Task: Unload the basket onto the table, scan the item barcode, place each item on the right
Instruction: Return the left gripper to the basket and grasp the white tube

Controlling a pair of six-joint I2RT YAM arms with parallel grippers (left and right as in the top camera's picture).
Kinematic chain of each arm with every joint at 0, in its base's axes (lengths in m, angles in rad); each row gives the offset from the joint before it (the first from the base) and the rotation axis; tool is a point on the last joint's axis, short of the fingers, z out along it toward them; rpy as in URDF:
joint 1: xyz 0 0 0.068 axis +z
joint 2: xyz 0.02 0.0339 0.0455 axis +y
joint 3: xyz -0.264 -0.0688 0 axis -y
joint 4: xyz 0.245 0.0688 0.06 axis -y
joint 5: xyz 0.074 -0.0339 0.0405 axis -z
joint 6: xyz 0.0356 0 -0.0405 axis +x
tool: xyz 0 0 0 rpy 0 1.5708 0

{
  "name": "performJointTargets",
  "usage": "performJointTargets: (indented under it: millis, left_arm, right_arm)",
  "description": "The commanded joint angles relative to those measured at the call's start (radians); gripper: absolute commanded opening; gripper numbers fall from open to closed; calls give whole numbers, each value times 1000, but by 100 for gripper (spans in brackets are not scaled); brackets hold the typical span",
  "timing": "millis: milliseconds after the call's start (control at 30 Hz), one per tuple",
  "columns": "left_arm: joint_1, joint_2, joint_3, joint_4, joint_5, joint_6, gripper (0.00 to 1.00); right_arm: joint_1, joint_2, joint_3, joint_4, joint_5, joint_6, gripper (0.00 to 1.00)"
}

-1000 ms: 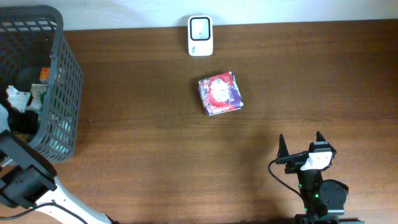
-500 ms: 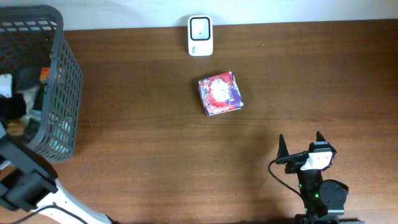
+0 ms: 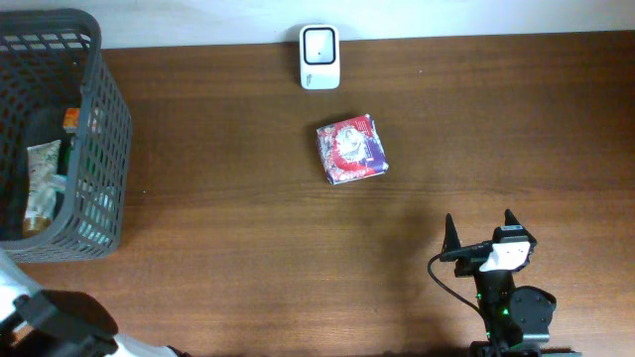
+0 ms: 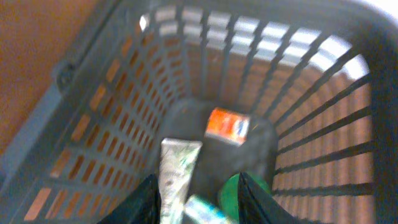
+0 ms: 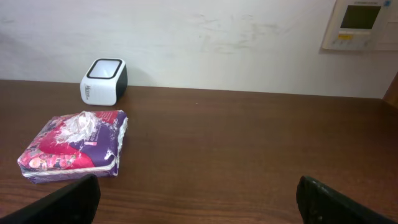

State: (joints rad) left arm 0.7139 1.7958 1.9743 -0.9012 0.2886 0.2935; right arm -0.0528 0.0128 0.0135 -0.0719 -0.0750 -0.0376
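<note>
Left arm (image 3: pixel 55 322) has pulled out of the basket (image 3: pixel 104 149) at 9 o'clock, now down at 7. Left gripper (image 4: pixel 199 182) looks into the basket; too blurred, we can't tell if it's grasping anything. Right gripper (image 3: pixel 481 230) at 5, spread wide, empty. Packet (image 3: pixel 351 149) lies mid-table, 6 o'clock of the scanner (image 3: pixel 319 58); we judge it's not at the scanner yet. Brown wood table (image 3: pixel 248 258), white wall (image 5: pixel 217 37).

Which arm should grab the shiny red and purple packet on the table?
Right. The open right hand points to the right of the packet, nothing between; the left hand hangs above the basket, far away.
</note>
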Motion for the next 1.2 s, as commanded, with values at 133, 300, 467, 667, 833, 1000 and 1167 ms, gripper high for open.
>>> performJointTargets:
  millis: [133,300,467,667,833,1000,1167]
  left_arm:
    - [5,201,-98,-35,-296,154,67]
    - [11,317,-107,-36,-299,164,57]
    - [11,396,-128,-52,-299,173,54]
    - [18,417,-146,-50,-301,174,48]
    - [43,414,-154,-46,-326,145,39]
    - [42,415,-154,-54,-290,146,41]
    - [42,417,-264,29,-274,147,42]
  right_arm:
    - [-6,-6,-8,-2,2,-3,99]
    - [-6,-6,-8,-2,2,-3,99]
    - [-6,-6,-8,-2,2,-3,99]
    - [-6,-6,-8,-2,2,-3,99]
    - [-6,-6,-8,-2,2,-3,99]
    - [-6,-6,-8,-2,2,-3,99]
    - [-6,-6,-8,-2,2,-3,99]
